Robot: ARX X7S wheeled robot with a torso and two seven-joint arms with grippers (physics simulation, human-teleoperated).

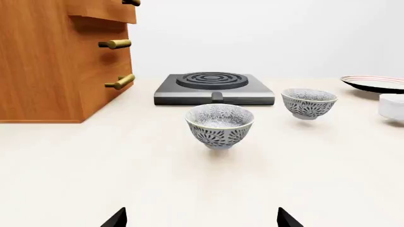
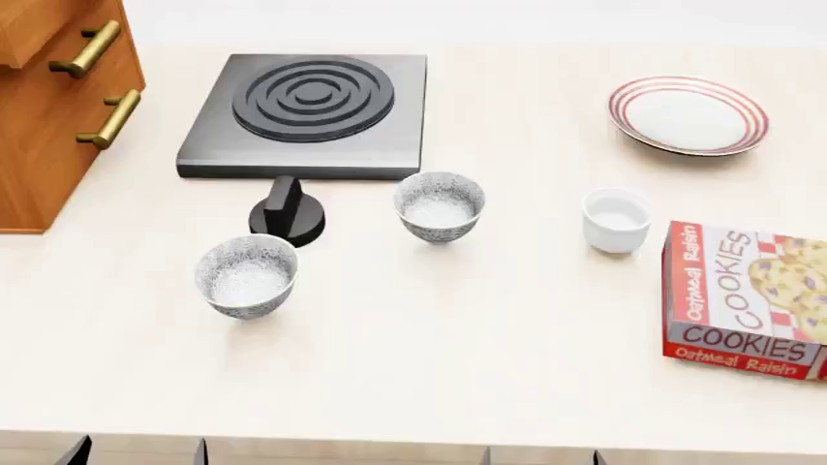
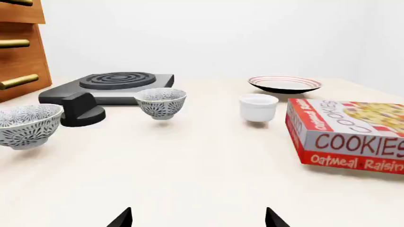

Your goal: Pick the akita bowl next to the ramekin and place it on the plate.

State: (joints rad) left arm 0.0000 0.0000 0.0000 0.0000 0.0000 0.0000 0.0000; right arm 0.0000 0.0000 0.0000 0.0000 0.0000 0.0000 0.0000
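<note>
Countertop scene from a simulated kitchen: two speckled grey-and-white bowls stand on the pale table in front of a black hotplate, with a plain white ramekin between the nearer-centre bowl and a box of oatmeal raisin cookies. Of the pair, the akita bowl next to the ramekin is the one to lift; its twin bowl sits well apart toward the wooden drawer unit, just beside a black knob. The red-ringed plate waits empty at the far side, beyond the ramekin.

Neither arm has closed on anything. The left gripper and right gripper show only as dark fingertip corners at the edge of their wrist views, each pair standing spread with bare table between them.

The step in hand looks like the approach. The right arm seems better placed, since bowl, ramekin and plate all lie on its side. A clean pick would likely mean coming down over the rim of the correct bowl, one finger inside and one outside, on the side away from the ramekin so as not to knock it, then lifting high enough to clear the ramekin on the way to the plate
</note>
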